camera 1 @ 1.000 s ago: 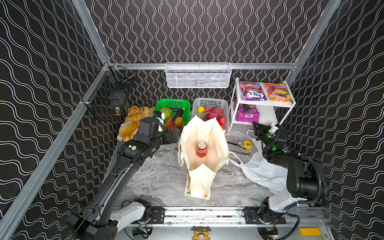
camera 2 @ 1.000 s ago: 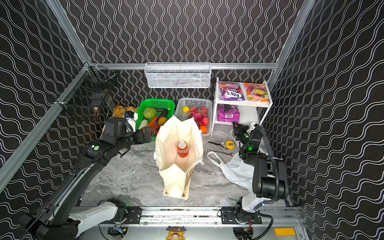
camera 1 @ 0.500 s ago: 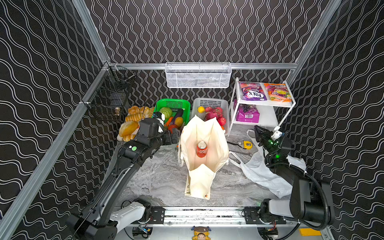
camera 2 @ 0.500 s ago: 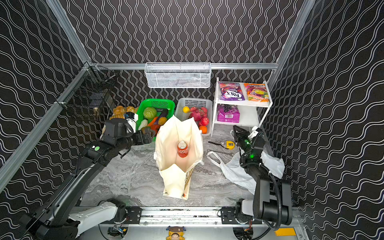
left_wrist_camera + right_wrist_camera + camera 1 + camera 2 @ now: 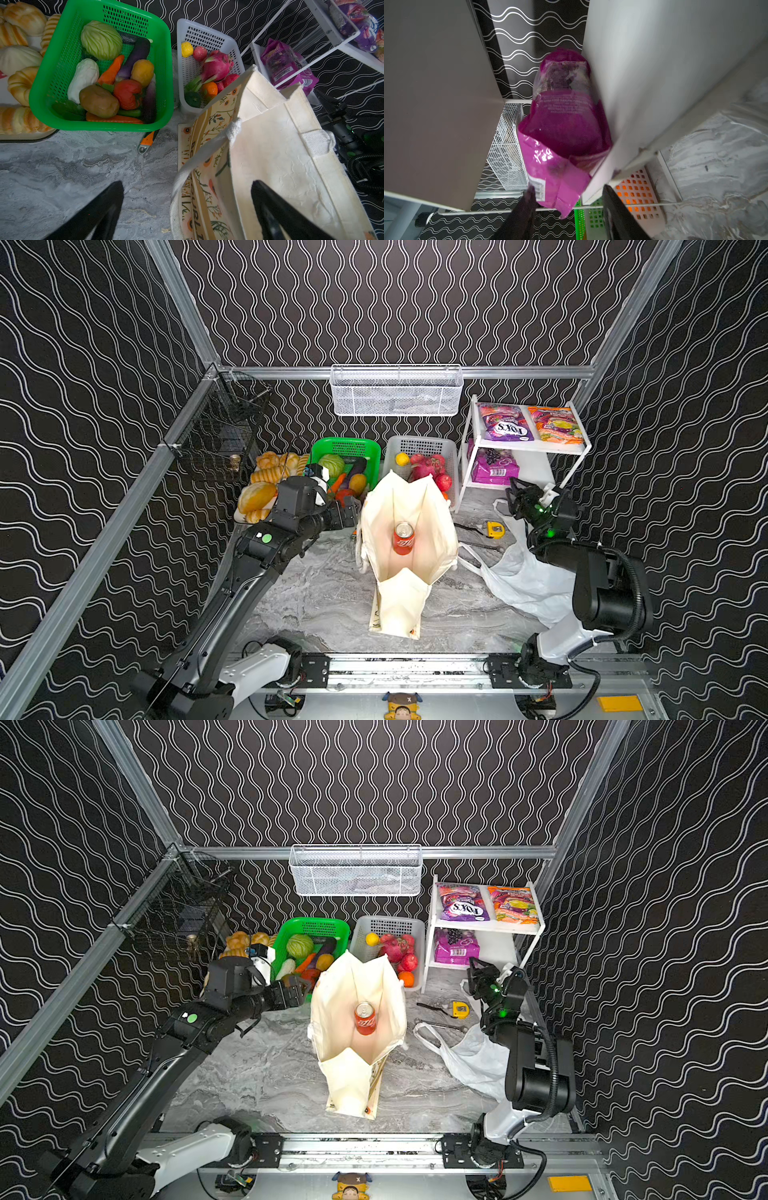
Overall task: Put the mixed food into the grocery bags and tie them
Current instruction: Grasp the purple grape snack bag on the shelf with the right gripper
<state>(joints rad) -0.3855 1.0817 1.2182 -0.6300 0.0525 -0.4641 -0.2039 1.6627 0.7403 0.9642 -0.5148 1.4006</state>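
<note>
The tall cream canvas tote (image 5: 438, 531) stands open with the red soda can (image 5: 403, 538) upright inside. At the tote's left side, the left gripper (image 5: 187, 184) hangs with its jaws wide apart. To the tote's right, beyond the crinkly white plastic bag (image 5: 528, 576), the right gripper (image 5: 569, 187) has parted jaws, with the edge of the shiny purple snack packet (image 5: 562, 128) between them.

Black wallpaper with white wavy lines (image 5: 415, 302) lines all three walls of the cell I run from afar, edged by aluminium rails (image 5: 519, 372). A white mesh basket (image 5: 397, 391) hangs at the back and a black wire basket (image 5: 224, 435) on the left-hand wall. A white shelf rack (image 5: 534, 468) stands on the grey marbled floor (image 5: 316, 593).
</note>
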